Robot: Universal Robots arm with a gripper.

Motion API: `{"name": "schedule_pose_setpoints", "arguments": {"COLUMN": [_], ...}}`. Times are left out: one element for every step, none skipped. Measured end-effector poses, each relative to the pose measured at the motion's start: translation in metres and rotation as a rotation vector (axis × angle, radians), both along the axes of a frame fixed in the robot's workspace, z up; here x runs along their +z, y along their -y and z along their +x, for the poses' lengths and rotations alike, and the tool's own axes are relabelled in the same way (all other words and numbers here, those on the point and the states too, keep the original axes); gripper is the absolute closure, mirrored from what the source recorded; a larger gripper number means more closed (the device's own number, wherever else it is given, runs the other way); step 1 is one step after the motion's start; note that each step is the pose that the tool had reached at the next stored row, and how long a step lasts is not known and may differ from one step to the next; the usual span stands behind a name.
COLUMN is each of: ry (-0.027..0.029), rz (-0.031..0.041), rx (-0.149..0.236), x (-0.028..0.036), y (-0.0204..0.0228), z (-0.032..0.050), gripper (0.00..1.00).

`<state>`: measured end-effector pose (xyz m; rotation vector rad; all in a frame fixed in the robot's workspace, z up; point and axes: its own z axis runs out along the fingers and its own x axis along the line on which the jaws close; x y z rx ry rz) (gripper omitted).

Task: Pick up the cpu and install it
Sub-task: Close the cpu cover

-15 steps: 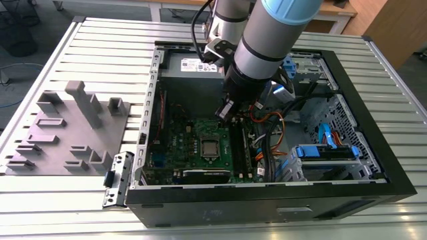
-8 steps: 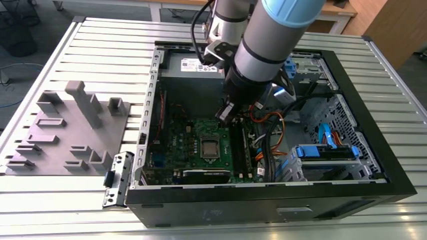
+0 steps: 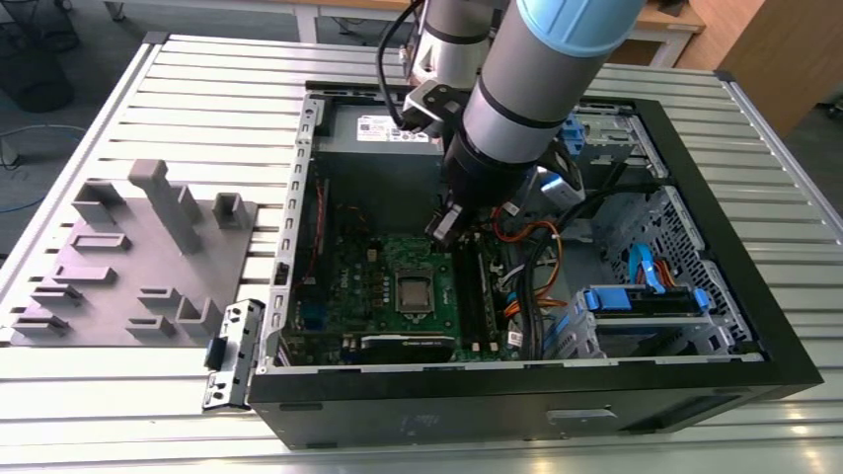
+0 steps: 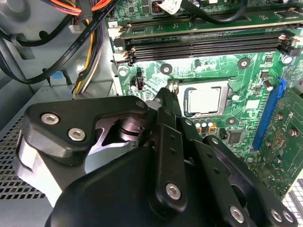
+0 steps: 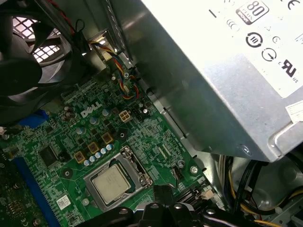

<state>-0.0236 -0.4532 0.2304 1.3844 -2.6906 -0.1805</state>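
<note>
The gripper holds nothing that shows; its dark fingers are drawn close together, shut on nothing. Its tip hangs just beside the socket frame, above the green motherboard. The cpu already lies flat in that frame, seen in both wrist views, inside the open computer case. Judging from this, seating looks done; whether the frame is latched cannot be told.
</note>
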Motion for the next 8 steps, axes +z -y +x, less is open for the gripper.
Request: {"name": "schedule_pose_setpoints", "arguments": {"ry": [0.0, 0.0, 0.0, 0.0, 0.0, 0.0, 0.0, 0.0001], "rz": [-0.0001, -0.0002, -0.0001, 0.0, 0.0, 0.0001, 0.0, 0.0], "rx": [0.0, 0.0, 0.0, 0.0, 0.0, 0.0, 0.0, 0.0], "x": [0.0004, 0.0014, 0.003, 0.0049, 0.0071, 0.0093, 0.0117, 0.0137], "y": [0.0001, 0.0001, 0.0, 0.0, 0.0, 0.0, 0.0, 0.0], "z": [0.0, 0.0, 0.0, 0.0, 0.0, 0.0, 0.0, 0.0], "gripper": [0.89, 0.89, 0.89, 0.89, 0.89, 0.89, 0.89, 0.89]}}
